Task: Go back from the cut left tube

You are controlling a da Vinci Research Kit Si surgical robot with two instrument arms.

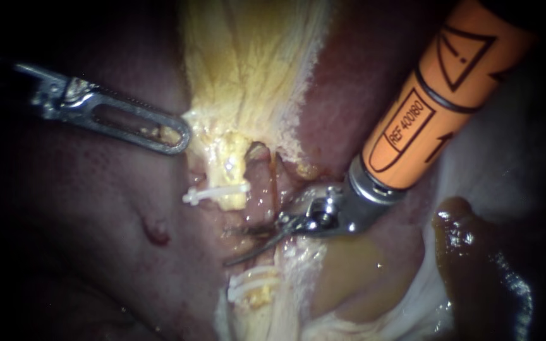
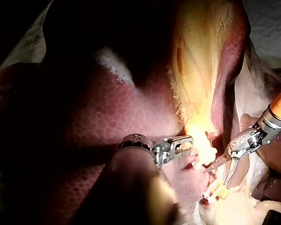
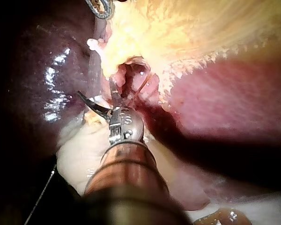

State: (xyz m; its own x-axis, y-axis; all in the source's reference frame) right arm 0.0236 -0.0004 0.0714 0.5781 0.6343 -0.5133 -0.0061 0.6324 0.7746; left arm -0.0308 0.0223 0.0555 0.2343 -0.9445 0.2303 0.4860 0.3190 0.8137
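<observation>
1. Left tube (image 1: 230, 170) lies cut in mid-scene on the liver (image 1: 96, 208), the dark red mass that fills the left side and shows again at the far right.
2. Yellow tissue (image 1: 248, 63) fans out on the far side and narrows down to the tube's far stump.
3. The right instrument (image 1: 244, 246) has an orange shaft and comes in from the far right. Its hand is released: two thin curved jaws stand apart and hold nothing. They sit at the gap between the tube's two stumps, and one jaw points out to the near left.
4. The left instrument (image 1: 175, 137) comes in from the left. Its hand is clenched, with its slotted jaws grasping the left edge of the yellow tissue, just far-left of the far stump.
5. The tube is in two pieces that lie apart. One is a pale yellow far stump. The other is a near stump (image 1: 260, 297) at the near edge. A reddish tube (image 1: 260, 183) runs just right of the far stump.
6. One white clip (image 1: 216, 192) crosses the far stump near its cut end. Two more clips (image 1: 251, 281) lie side by side across the near stump.
</observation>
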